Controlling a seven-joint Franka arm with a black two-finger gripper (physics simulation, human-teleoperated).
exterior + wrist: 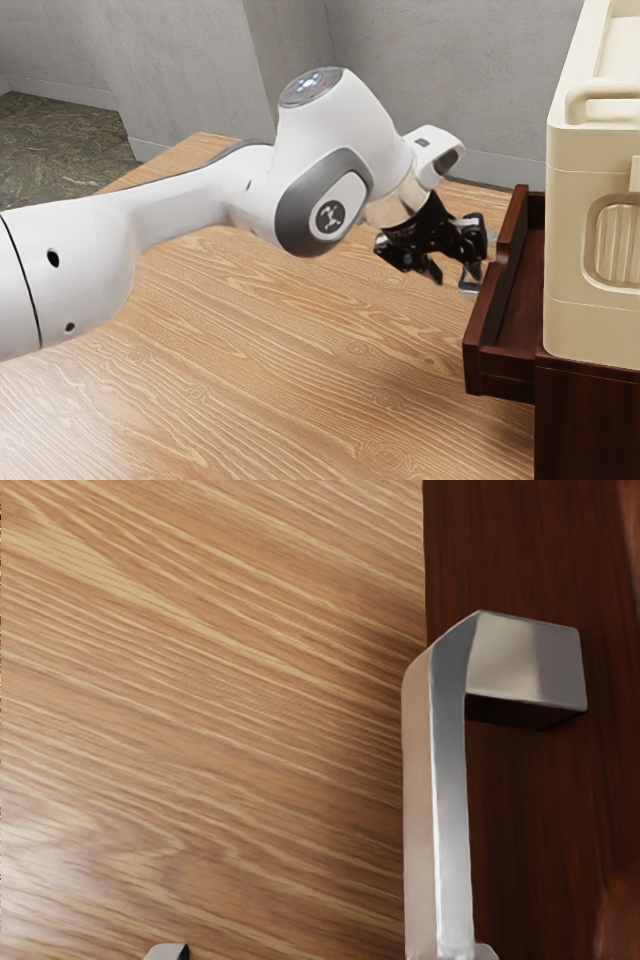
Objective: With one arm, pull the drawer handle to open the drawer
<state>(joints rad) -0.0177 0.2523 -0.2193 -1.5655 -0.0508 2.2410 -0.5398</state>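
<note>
Beside the drawer front (487, 318), my gripper (454, 274) points down, its two fingers spread apart. The dark red-brown drawer stands partly out from its cabinet (585, 425), with some of its inside showing. A small part of the silver handle (468, 287) shows by the finger nearer the drawer. In the wrist view the handle (437, 810) is a squared metal bar joined to the drawer front (530, 810). At that view's lower edge, the open gripper (326, 953) has one fingertip right at the bar and the other well away over the wood.
A large cream-coloured box (595, 240) with a handle on top stands on the cabinet. The wooden table (270, 360) stretches beneath the arm, and grey walls (430, 80) rise behind it.
</note>
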